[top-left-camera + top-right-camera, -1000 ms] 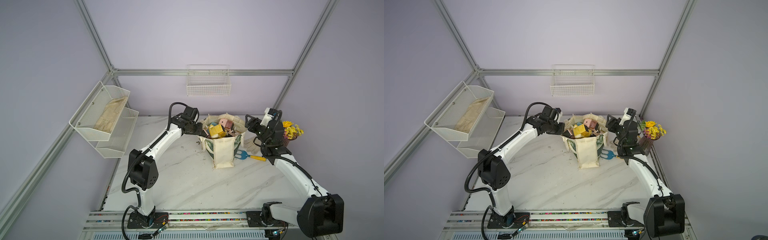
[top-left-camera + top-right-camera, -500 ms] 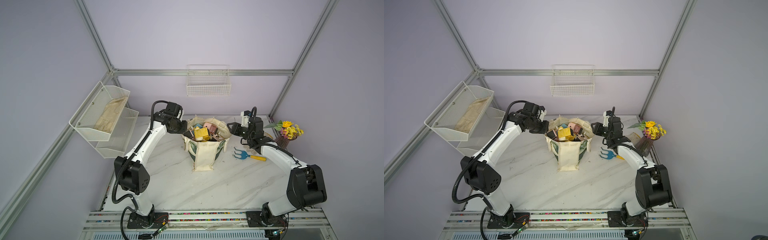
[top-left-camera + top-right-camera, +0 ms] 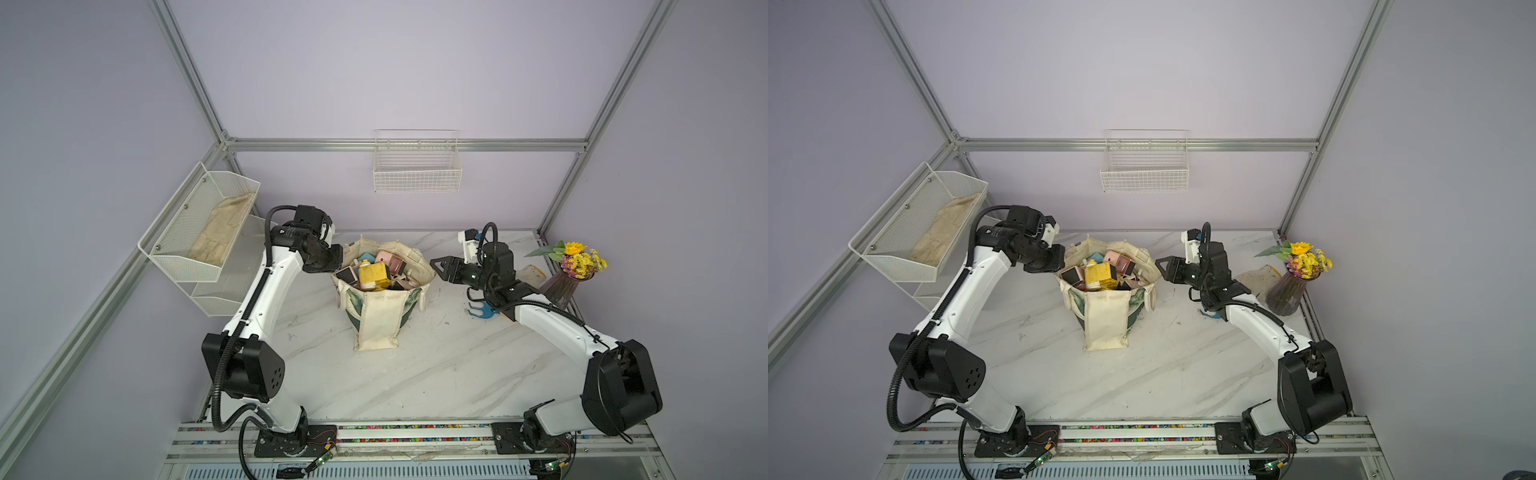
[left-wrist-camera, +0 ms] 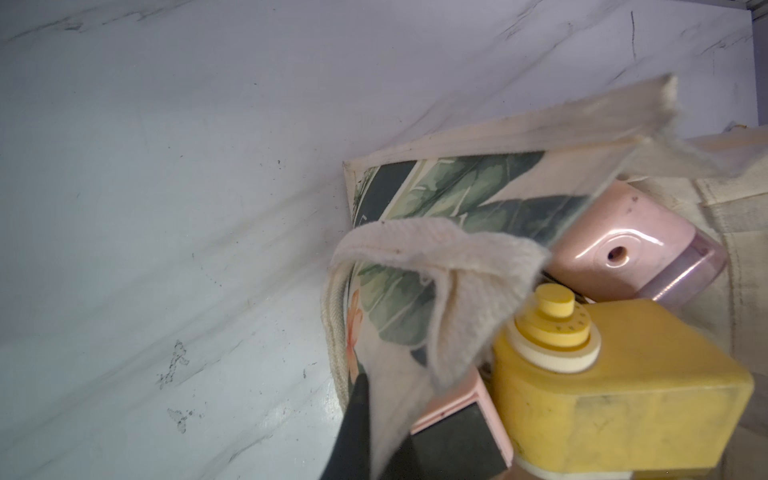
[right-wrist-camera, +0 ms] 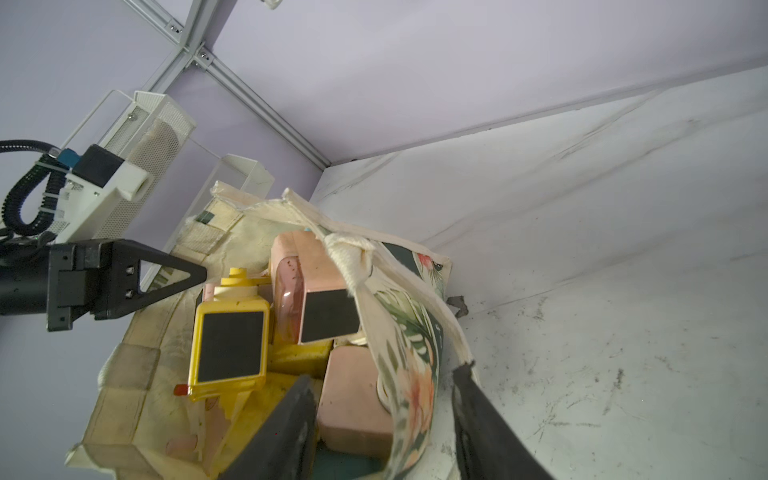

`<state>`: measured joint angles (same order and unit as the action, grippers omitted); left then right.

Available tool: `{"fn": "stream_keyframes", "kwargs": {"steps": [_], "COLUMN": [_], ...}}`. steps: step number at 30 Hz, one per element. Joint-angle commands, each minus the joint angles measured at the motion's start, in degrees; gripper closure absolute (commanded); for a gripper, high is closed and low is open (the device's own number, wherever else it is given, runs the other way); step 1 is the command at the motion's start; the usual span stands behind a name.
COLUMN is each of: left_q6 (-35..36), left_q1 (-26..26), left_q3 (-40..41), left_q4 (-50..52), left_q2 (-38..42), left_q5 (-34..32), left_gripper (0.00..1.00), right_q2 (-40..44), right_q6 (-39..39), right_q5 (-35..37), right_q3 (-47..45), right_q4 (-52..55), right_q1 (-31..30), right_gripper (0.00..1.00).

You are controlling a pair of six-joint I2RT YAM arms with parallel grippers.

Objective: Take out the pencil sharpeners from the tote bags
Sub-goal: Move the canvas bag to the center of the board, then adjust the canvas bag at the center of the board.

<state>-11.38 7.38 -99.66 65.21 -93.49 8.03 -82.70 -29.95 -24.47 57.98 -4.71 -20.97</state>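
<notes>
The white marble-veined table (image 3: 415,374), scuffed with dark marks, fills the lower frame in both top views. At centre stands the cream canvas tote bag (image 3: 376,324), leafy green print, mouth heaped with boxy plastic pencil sharpeners (image 3: 374,274). The left gripper (image 4: 365,415) is clenched on the bag's woven rim; the right gripper (image 5: 380,419) straddles the opposite rim, jaws apart. Behind, lavender walls carry a wire basket (image 3: 417,174).

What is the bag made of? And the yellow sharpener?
The bag looks like cream woven cloth, probably canvas: its weave and frayed edges show, and it folds softly. The yellow sharpener looks like hard, smooth plastic: it has molded rounded corners, a slight shine and some scuffs.
</notes>
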Motion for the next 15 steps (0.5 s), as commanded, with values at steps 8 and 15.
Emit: {"fn": "stream_keyframes", "kwargs": {"steps": [8, 15], "left_q6": [1.7, 1.5], "left_q1": [-1.8, -2.5], "left_q3": [2.1, 2.8], "left_q4": [-4.4, -5.0], "left_q2": [5.7, 4.7], "left_q5": [1.5, 0.5], "left_gripper": [1.0, 1.0], "right_q2": [-6.2, -8.3], "right_q6": [-0.5, 0.0], "right_q5": [1.5, 3.5], "right_q3": [1.6, 3.1], "right_q4": [-0.9, -0.3], "right_q1": [-6.8, -7.6], "right_gripper": [0.46, 0.64]}}
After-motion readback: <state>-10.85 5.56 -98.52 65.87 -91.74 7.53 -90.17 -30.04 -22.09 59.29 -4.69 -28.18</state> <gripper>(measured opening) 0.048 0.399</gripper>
